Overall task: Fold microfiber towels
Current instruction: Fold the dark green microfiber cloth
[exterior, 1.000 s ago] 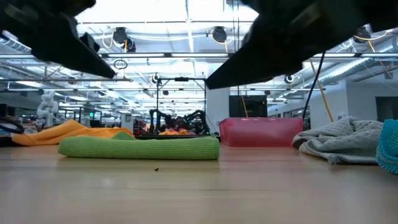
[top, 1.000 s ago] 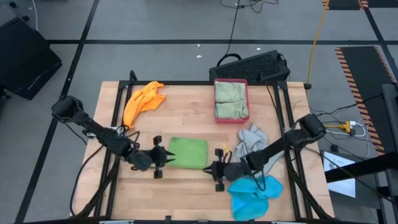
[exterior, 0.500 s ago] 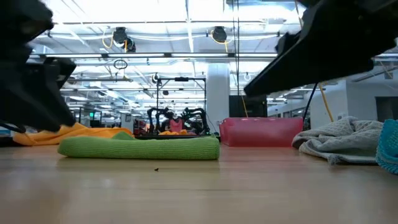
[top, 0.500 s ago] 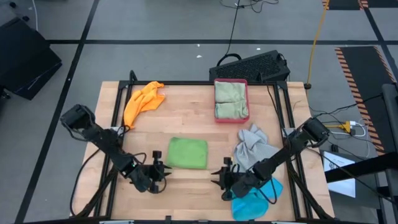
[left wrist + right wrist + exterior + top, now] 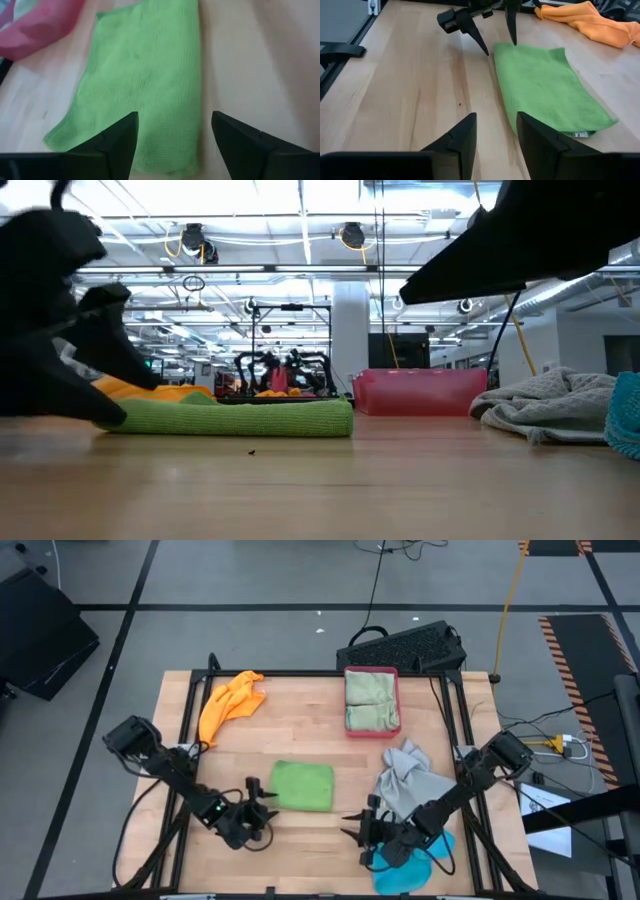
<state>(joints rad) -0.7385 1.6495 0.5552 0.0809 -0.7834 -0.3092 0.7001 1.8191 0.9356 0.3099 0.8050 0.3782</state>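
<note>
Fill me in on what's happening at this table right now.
A two-armed robot is folding microfiber towels. The bright green towel lies folded flat mid-table, with nothing gripping it. The left pincer sits open at its left edge, the right pincer open and empty off its right corner. Folded sage towels sit in the pink tray. The orange towel, grey towel and blue towel lie crumpled, not yet folded.

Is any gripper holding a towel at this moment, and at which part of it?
Nothing is held. The left gripper and the right gripper are both open and empty, just off the folded bright green towel, which lies flat on the table.
</note>
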